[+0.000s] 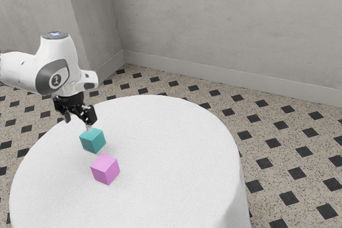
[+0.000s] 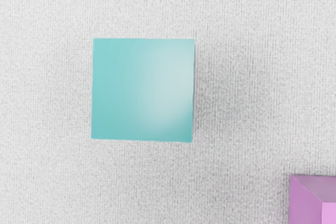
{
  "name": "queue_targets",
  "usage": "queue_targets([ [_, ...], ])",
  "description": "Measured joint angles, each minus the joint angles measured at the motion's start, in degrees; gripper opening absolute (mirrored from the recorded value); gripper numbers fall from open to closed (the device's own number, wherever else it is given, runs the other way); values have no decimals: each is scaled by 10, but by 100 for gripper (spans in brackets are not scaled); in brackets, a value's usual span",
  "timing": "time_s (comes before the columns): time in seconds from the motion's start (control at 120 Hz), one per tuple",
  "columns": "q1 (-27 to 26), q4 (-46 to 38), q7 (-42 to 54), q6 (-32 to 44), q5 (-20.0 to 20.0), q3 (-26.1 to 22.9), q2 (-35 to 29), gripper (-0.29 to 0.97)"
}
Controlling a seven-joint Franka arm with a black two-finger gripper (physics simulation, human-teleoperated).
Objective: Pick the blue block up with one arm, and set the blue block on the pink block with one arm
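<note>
Tool (image 1: 81, 122), fingers apart, hovers over matte blue-teal cube (image 1: 92, 140) resting on round white bench (image 1: 176, 148) nr its arm-side edge. Risk: off-centre descent shoves it into nearby matte pink cube (image 1: 105, 168).

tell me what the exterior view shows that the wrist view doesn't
The exterior view brings in the arm, its gripper open above the blue block, the round edge of the table, the tiled floor and the grey walls. The wrist view gives a straight-down look at the blue block's top face, with one corner of the pink block nearby. Both share the two blocks, lying apart on the white table.
</note>
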Motion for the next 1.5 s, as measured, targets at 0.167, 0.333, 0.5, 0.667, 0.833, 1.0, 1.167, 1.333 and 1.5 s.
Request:
queue_targets([
  [0.167, 0, -3, 13, 24, -6, 0, 22, 68],
  [0.333, 0, -7, 23, 35, -7, -1, 36, 68],
  [0.5, 9, -5, 30, 42, -8, -2, 49, 68],
  [0.667, 21, -1, 36, 45, -8, -2, 64, 68],
  [0.833, 18, 34, 40, 45, -10, -5, 91, 68],
  [1.0, 27, 45, 43, 44, -15, -7, 108, 68],
  [1.167, 49, 51, 46, 44, -24, -33, 119, 68],
  [1.333, 106, 64, 48, 44, -31, -86, 140, 68],
  [1.5, 109, 67, 50, 44, -32, -93, 141, 68],
])
